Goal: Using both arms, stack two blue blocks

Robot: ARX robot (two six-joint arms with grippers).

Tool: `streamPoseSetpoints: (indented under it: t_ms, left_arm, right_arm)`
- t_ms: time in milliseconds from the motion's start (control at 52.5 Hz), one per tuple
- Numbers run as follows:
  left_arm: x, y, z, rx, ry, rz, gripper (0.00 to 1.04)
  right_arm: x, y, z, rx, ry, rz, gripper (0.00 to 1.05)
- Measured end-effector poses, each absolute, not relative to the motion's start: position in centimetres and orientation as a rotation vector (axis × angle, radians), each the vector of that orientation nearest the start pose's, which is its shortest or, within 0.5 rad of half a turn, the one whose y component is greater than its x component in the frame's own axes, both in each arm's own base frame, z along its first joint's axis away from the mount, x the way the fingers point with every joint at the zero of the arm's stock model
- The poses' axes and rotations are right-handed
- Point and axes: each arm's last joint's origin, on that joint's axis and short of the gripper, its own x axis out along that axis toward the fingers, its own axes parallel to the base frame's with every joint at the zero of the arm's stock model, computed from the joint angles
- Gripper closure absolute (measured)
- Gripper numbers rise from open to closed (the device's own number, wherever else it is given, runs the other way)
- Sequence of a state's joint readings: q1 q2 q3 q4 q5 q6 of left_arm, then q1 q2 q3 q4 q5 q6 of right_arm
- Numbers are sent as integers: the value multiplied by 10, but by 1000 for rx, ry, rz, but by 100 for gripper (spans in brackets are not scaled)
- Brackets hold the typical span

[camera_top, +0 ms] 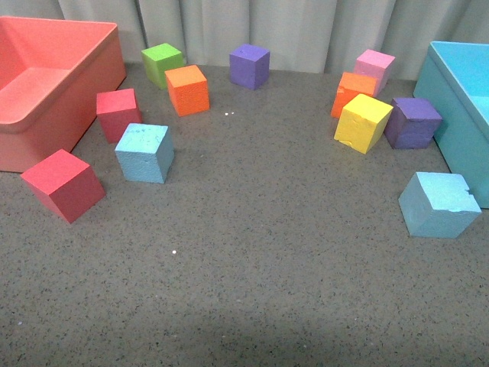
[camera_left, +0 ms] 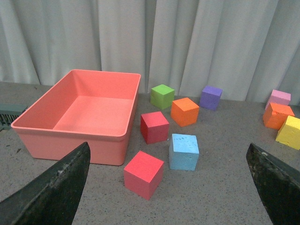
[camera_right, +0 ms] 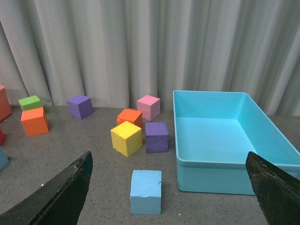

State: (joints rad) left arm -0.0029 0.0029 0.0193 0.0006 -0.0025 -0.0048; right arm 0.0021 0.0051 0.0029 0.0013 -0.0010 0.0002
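Observation:
One blue block (camera_top: 144,153) sits on the grey table at the left, to the right of two red cubes; it also shows in the left wrist view (camera_left: 183,151). The other blue block (camera_top: 440,204) lies at the right beside the turquoise bin, and shows in the right wrist view (camera_right: 146,191). Neither arm shows in the front view. My left gripper (camera_left: 171,187) is open and empty, back from its block. My right gripper (camera_right: 171,192) is open and empty, back from its block, which lies between the fingers' lines.
A salmon-red bin (camera_top: 46,84) stands at the far left and a turquoise bin (camera_top: 466,107) at the far right. Red (camera_top: 63,184), (camera_top: 118,114), orange (camera_top: 187,89), green (camera_top: 162,63), purple (camera_top: 250,66), (camera_top: 412,122), yellow (camera_top: 363,122) and pink (camera_top: 374,69) cubes are scattered along the back. Curtains hang behind.

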Motion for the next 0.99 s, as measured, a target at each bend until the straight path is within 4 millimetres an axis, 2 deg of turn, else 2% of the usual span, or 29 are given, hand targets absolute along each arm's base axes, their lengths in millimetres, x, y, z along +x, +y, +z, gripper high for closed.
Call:
streamPoseSetpoints:
  t_ms: [990]
  left_arm:
    - [97, 0, 170, -5, -17, 0, 7]
  right_arm:
    - [98, 0, 164, 0, 1, 3, 9]
